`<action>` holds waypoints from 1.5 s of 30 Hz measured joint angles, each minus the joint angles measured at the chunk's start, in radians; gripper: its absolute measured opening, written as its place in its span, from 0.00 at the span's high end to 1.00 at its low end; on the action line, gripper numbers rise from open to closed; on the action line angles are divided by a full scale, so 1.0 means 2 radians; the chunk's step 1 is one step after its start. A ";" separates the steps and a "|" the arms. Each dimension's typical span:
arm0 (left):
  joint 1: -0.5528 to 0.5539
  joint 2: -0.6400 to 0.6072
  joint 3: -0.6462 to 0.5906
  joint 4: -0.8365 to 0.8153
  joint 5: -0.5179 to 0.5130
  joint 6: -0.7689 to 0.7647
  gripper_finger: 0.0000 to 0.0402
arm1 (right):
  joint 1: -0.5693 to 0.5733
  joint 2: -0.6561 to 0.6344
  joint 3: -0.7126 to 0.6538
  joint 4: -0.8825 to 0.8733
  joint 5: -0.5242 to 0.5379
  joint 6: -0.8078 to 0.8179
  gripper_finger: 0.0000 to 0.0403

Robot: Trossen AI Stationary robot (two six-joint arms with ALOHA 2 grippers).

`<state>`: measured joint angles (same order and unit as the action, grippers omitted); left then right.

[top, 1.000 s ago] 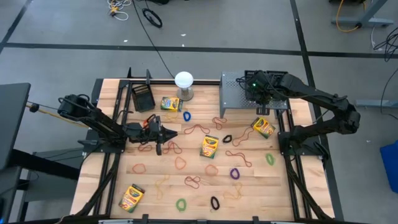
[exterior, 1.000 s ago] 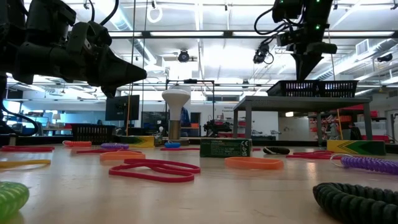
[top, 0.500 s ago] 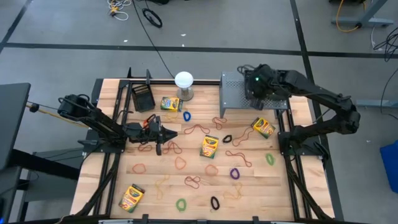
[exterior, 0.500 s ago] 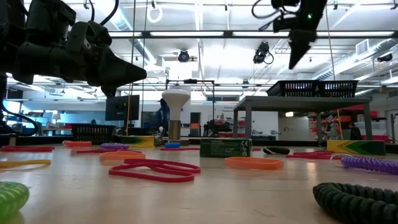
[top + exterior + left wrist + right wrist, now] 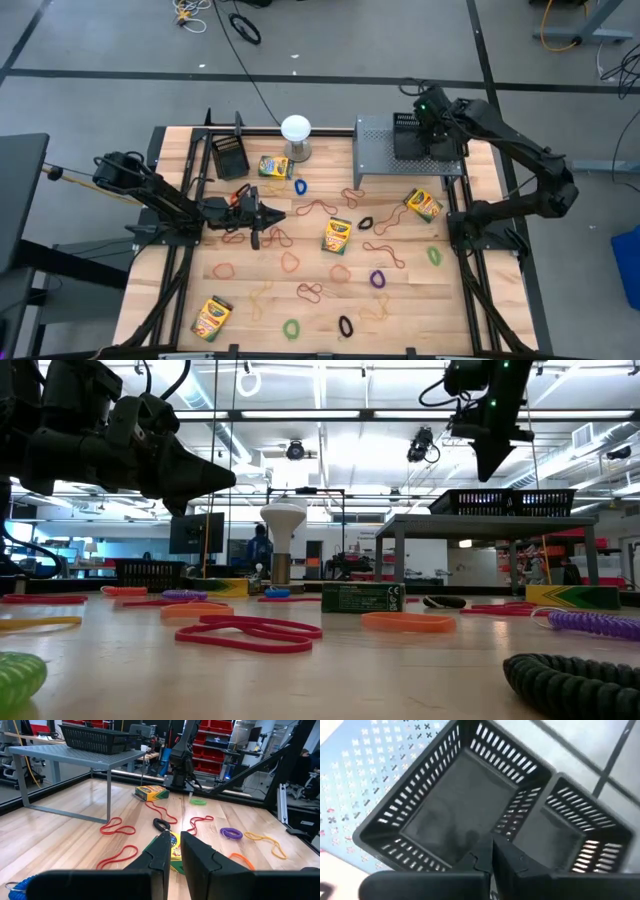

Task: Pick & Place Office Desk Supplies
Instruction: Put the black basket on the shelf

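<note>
Upper right of the high view, the right gripper (image 5: 432,108) hangs above two black mesh bins (image 5: 415,140) that sit touching on the grey riser (image 5: 372,150); its fingers are pressed together and hold nothing; the bins lie directly beneath, open sides up. Centre-left, the left gripper (image 5: 262,219) hovers low over the table (image 5: 450,300), jaws nearly closed and apparently empty; a crayon box (image 5: 337,236) lies just to its right, long axis running up-down in frame, so the left arm is nearer; red loops (image 5: 318,207) lie between.
</note>
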<state>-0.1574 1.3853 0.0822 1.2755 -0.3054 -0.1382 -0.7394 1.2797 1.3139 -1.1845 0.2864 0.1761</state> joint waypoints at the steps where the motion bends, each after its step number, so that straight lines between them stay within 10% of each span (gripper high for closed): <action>1: 0.000 0.000 0.000 0.000 0.000 0.000 0.88 | -0.004 0.002 0.000 0.002 -0.002 0.000 0.98; 45: 0.000 0.000 0.000 0.000 0.000 -0.027 0.88 | -0.002 0.064 0.000 -0.041 0.040 -0.012 0.98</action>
<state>-0.1574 1.3853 0.0822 1.2758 -0.3063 -0.1921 -0.7429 1.4071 1.3132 -1.2674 0.3654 0.1520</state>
